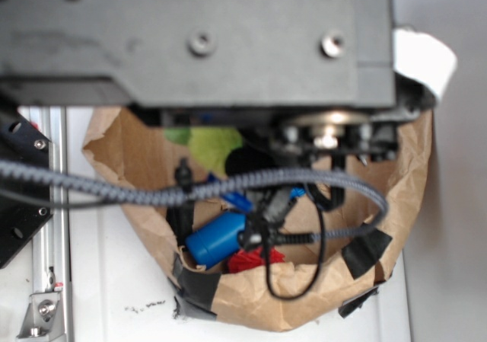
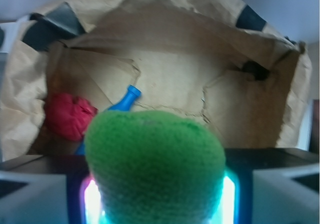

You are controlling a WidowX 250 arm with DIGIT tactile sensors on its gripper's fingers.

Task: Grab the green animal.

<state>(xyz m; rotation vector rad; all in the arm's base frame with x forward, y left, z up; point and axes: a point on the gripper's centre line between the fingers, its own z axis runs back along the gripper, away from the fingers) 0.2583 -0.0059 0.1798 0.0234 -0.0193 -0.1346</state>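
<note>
The green animal [image 2: 155,159] fills the lower middle of the wrist view, a fuzzy green lump wedged between the two glowing pads [image 2: 92,199] of my gripper [image 2: 157,196]. Both pads press against its sides, so the gripper is shut on it. In the exterior view the green animal [image 1: 207,145] shows as a lime patch at the back of the brown paper bag [image 1: 251,304]. The arm's dark body and cables hide the gripper itself there.
A blue bottle [image 1: 217,238] and a small red ball [image 1: 247,260] lie at the front of the bag's floor. The wrist view shows the red ball [image 2: 67,115], the bottle [image 2: 127,98] and the bag's crumpled wall [image 2: 170,79] ahead. An aluminium rail [image 1: 53,228] runs on the left.
</note>
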